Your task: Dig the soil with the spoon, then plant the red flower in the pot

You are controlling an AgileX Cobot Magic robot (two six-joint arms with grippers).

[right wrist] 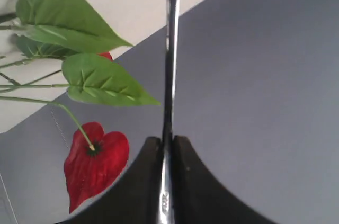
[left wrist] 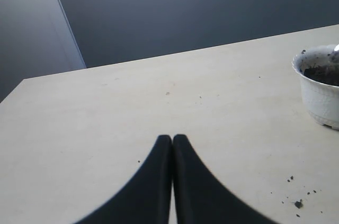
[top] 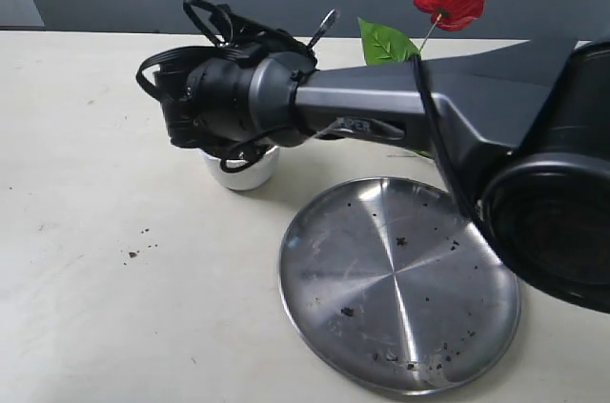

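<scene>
Left gripper (left wrist: 172,144) jaws closed, empty — pot (left wrist: 321,92) with soil (left wrist: 324,74) well apart.

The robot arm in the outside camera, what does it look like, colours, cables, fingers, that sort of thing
The right arm is matte dark grey to black, with a boxy tapered forearm narrowing into a rounded, cylindrical wrist. Black cables loop loosely around the wrist section. A big round black joint housing fills the lower right. In the wrist views, both the left gripper and the right gripper have smooth black fingers curving to narrow tips. Part of a logo, "PER", is legible on the forearm.
</scene>
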